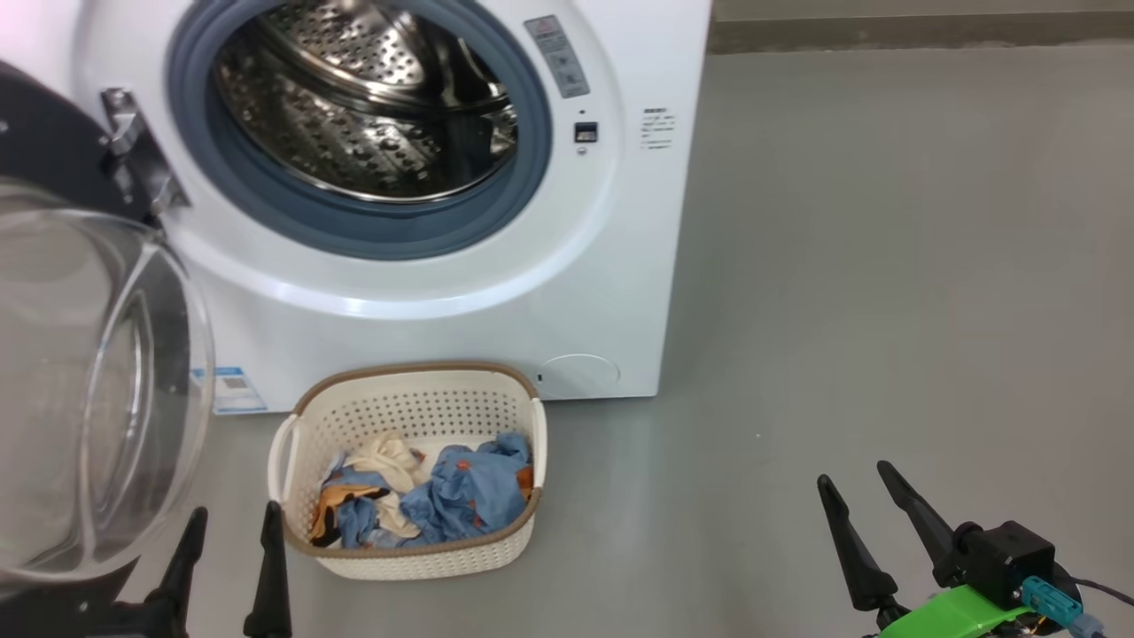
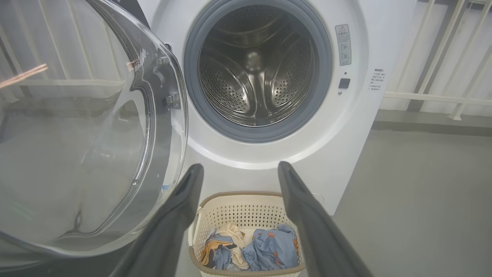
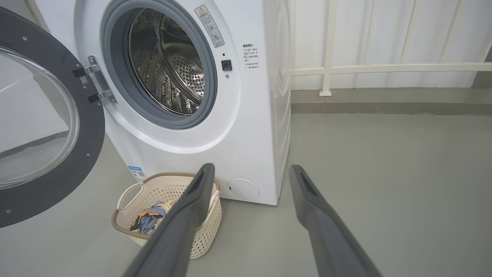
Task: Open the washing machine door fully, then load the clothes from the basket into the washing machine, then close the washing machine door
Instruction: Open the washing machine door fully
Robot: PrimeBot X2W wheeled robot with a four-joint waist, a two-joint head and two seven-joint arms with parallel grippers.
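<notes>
Left wrist view, basket (image 2: 246,211) of clothes (image 2: 269,248) beyond spread left jaws, right jaws spread

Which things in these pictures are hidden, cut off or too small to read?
Door, head view: cut by the left edge.
Lower clothes, head view: buried under the top ones.
Warning label, left wrist view: print too small.
Basket, right wrist view: partly behind a finger.

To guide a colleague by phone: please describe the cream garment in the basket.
Find the white washing machine. On the floor before it stands a perforated basket. Inside, the cream garment is the only pale piece among coloured ones.
</notes>
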